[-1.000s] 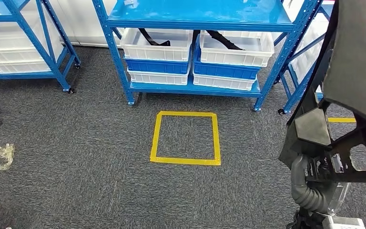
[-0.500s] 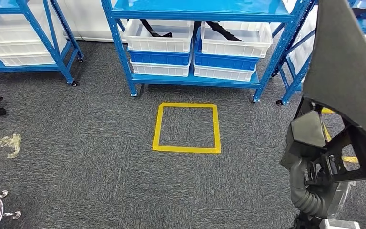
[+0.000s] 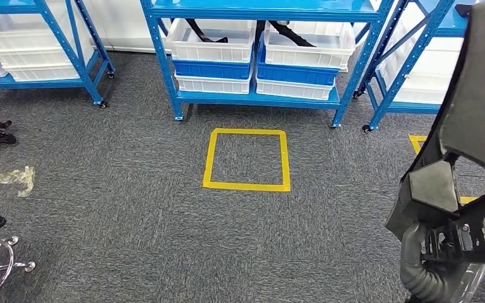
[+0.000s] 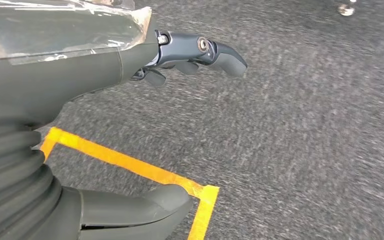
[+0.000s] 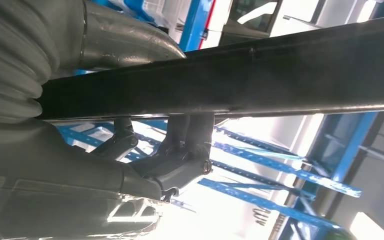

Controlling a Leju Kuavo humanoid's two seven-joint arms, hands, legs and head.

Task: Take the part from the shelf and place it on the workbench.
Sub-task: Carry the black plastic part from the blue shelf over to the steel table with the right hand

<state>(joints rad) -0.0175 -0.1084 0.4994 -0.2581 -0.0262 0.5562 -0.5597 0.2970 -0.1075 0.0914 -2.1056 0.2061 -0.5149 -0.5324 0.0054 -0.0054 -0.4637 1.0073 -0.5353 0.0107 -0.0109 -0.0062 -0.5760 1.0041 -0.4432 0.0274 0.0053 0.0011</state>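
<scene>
At the lower right of the head view, the robot's right hand (image 3: 445,243) grips a large black plastic part with ribbed cut-outs (image 3: 480,113), which rises up the right edge of the frame. In the right wrist view the fingers (image 5: 187,150) curl around the part's long dark edge, thumb over the other side. The left hand (image 4: 130,65) hangs over the grey carpet (image 3: 113,189), its fingers loosely spread and holding nothing. A yellow tape square (image 3: 247,159) lies on the carpet at centre. Beyond it, at the top of the frame, stands a blue metal shelf rack (image 3: 259,98) carrying white and blue plastic bins (image 3: 211,47).
</scene>
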